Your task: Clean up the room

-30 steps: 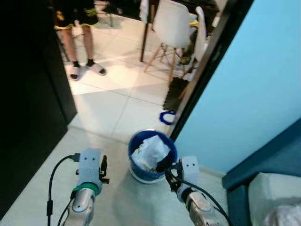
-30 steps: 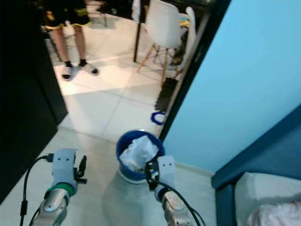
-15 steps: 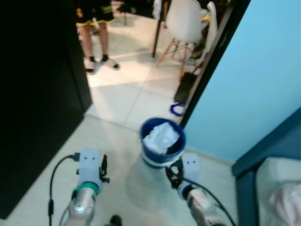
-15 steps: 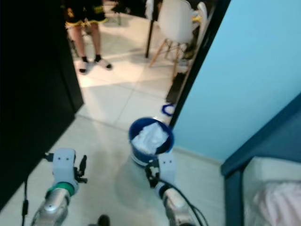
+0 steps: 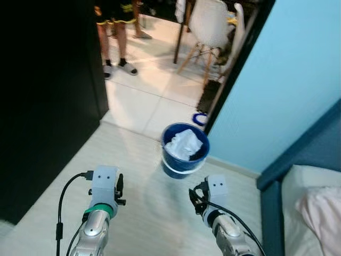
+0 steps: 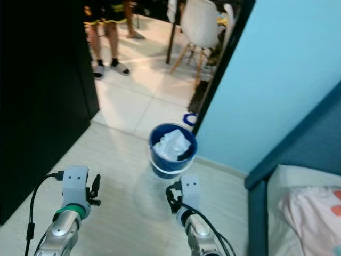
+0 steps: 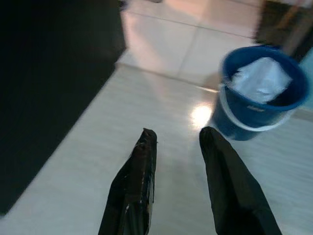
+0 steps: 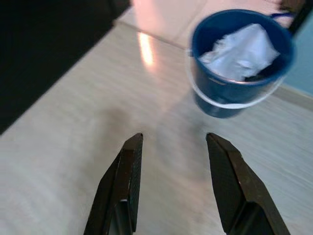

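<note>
Fingers of the left gripper [image 7: 177, 139] stand apart, empty, above pale wood-look floor [image 5: 144, 176]. Right gripper [image 8: 173, 139] likewise spread, holding nothing. Round blue plastic bucket [image 5: 185, 150] with crumpled white paper [image 5: 184, 144] inside stands ahead by the turquoise wall [image 5: 287, 74]. Person's legs [image 5: 116, 40] on tiles beyond, near a white chair [image 5: 208, 26].

We see a round blue bucket [image 5: 185, 156] standing upright on the pale floor [image 5: 144, 208], a little right of the frame's centre in the head views. A white band runs around its lower wall. Crumpled white paper [image 5: 184, 144] fills most of its open mouth, heaped toward the left, with a dark gap at the right inside edge.
</note>
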Robot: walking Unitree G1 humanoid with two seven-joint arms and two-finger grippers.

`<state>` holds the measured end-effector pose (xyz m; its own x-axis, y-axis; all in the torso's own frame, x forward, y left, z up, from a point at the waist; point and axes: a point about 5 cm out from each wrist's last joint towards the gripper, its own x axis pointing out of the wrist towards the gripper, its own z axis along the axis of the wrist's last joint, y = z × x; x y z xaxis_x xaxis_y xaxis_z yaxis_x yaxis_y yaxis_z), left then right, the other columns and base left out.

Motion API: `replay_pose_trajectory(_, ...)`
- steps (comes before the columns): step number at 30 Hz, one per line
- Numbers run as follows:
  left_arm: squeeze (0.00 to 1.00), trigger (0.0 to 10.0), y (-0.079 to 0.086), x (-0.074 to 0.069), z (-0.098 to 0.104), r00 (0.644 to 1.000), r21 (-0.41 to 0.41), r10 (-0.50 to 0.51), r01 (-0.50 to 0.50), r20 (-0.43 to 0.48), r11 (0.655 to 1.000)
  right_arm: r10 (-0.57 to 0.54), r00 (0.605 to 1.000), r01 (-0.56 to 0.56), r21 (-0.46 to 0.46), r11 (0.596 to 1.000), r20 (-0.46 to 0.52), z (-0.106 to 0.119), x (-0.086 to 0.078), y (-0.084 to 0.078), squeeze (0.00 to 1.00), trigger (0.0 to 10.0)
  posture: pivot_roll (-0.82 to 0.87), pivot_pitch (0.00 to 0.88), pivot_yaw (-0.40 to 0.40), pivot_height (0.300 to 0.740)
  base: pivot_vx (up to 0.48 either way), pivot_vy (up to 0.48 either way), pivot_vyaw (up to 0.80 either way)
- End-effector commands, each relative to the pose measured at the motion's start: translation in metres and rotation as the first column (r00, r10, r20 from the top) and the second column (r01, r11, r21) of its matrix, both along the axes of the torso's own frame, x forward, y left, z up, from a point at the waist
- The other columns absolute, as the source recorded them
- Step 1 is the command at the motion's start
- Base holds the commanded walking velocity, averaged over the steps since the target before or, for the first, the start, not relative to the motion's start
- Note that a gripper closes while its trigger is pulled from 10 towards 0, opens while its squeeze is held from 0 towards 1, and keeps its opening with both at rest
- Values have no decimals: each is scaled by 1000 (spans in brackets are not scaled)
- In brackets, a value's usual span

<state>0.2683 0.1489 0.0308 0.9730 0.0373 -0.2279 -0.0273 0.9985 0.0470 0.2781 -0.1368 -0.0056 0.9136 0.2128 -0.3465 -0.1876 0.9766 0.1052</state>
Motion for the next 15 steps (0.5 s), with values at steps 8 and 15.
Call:
replay_pose_trajectory(8,0,10000,-1,1,-5,1000,8,1,-1,-18,1000,-21,1000,20,-16,1000,-19,-4,-3,-4,0,10000,31,18,-40,740,0,0,0)
replay_pose_trajectory(15,0,10000,-1,2,-4,1000,8,5,-5,-14,1000,-23,1000,23,-18,1000,-20,-4,-2,-4,0,10000,28,20,-41,740,0,0,-159)
